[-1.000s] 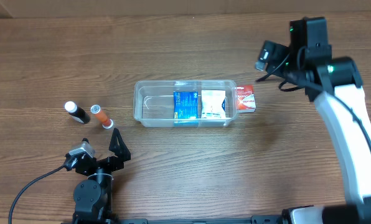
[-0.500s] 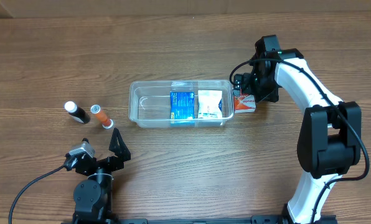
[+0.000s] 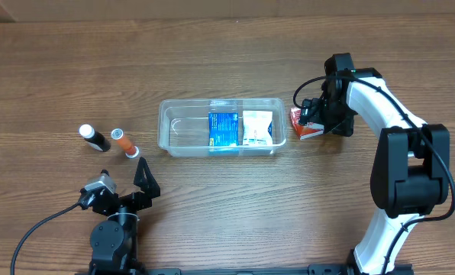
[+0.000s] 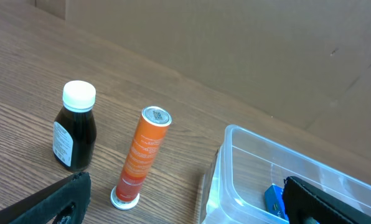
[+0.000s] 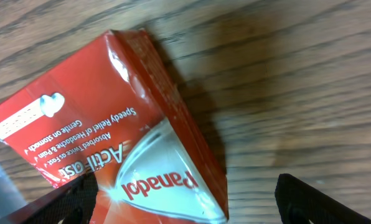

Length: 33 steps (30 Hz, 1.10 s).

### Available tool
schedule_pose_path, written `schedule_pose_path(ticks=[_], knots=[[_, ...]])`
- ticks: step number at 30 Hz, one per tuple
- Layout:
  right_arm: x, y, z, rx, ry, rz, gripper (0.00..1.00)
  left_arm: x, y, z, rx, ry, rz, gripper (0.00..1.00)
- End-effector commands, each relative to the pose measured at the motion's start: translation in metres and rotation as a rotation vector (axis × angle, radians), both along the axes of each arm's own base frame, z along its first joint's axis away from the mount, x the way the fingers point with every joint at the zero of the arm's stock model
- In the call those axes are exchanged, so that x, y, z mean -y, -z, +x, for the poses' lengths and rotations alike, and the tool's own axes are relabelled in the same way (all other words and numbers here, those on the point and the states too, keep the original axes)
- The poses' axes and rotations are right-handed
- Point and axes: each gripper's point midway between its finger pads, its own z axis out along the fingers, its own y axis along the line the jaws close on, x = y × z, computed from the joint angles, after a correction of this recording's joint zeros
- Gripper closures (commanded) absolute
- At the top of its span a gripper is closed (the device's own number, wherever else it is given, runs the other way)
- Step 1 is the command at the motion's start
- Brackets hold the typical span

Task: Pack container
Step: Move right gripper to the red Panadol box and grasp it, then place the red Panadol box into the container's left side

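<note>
The clear container (image 3: 169,130) lies mid-table and holds a blue box (image 3: 225,128) and a white box (image 3: 259,127). Its corner also shows in the left wrist view (image 4: 235,155). A red Panadol box (image 3: 301,126) lies tilted just right of the container. My right gripper (image 3: 317,121) is open and low over it. In the right wrist view the red box (image 5: 142,124) sits between the fingers (image 5: 185,208), with a gap to the right finger. My left gripper (image 3: 127,186) is open and empty near the front edge.
A black bottle with a white cap (image 3: 95,137) and an orange tube (image 3: 124,143) lie left of the container. They also show in the left wrist view as the bottle (image 4: 75,126) and the tube (image 4: 142,155). A cable runs from the left arm base.
My right gripper came almost straight down at the red box. The box shifted right and tilted away from the container. The container slid slightly left. The left arm has not moved.
</note>
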Motion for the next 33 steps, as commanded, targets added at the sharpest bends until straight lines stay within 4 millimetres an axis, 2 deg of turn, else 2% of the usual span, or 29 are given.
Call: schedule_pose_path(ticks=[1, 3, 4, 6, 8, 10, 13, 15, 20, 22, 24, 26, 30, 32, 33], knots=[[0.015, -0.021, 0.004, 0.070, -0.024, -0.099, 0.07, 0.000, -0.002, -0.001, 0.010, -0.006, -0.006, 0.00], [0.005, -0.042, 0.013, 0.150, -0.123, -0.101, 0.07, 0.000, -0.002, -0.001, 0.010, -0.006, -0.006, 0.00], [-0.004, -0.058, 0.020, 0.210, -0.226, -0.099, 0.01, 0.000, -0.002, -0.001, 0.010, -0.006, -0.006, 0.00], [-0.014, -0.066, 0.024, 0.251, -0.318, -0.085, 0.00, 0.000, -0.002, -0.001, 0.010, -0.006, -0.006, 0.00], [-0.028, -0.061, 0.023, 0.256, -0.369, -0.012, 0.00, 0.000, -0.002, -0.001, 0.010, -0.006, -0.006, 0.00], [-0.031, -0.055, 0.026, 0.264, -0.385, 0.000, 0.00, 0.000, -0.002, -0.001, 0.010, -0.006, -0.006, 0.00], [-0.030, -0.037, 0.024, 0.221, -0.392, -0.002, 0.00, 0.000, -0.002, -0.001, 0.010, -0.006, -0.006, 0.00], [-0.015, -0.019, 0.024, 0.173, -0.378, -0.082, 0.00, 0.000, -0.002, -0.001, 0.010, -0.006, -0.006, 0.00], [-0.015, 0.003, 0.017, 0.111, -0.380, -0.075, 0.01, 0.000, -0.002, -0.001, 0.010, -0.006, -0.006, 0.00], [-0.014, 0.001, 0.017, 0.110, -0.292, -0.069, 0.13, 0.000, -0.002, -0.001, 0.010, -0.006, -0.006, 0.00], [-0.015, -0.006, 0.019, 0.127, -0.227, -0.063, 0.19, 0.000, -0.002, -0.001, 0.010, -0.006, -0.006, 0.00], [-0.015, -0.025, 0.019, 0.158, -0.189, -0.058, 0.25, 0.000, -0.002, -0.001, 0.010, -0.006, -0.006, 0.00], [-0.016, -0.110, 0.005, 0.270, -0.098, -0.037, 0.30, 0.000, -0.002, -0.001, 0.010, -0.006, -0.006, 0.00], [-0.027, -0.159, -0.008, 0.371, -0.096, -0.016, 0.32, 0.000, -0.002, -0.001, 0.010, -0.006, -0.006, 0.00], [-0.039, -0.186, -0.017, 0.441, -0.126, 0.007, 0.32, 0.000, -0.002, -0.001, 0.010, -0.006, -0.006, 0.00]])
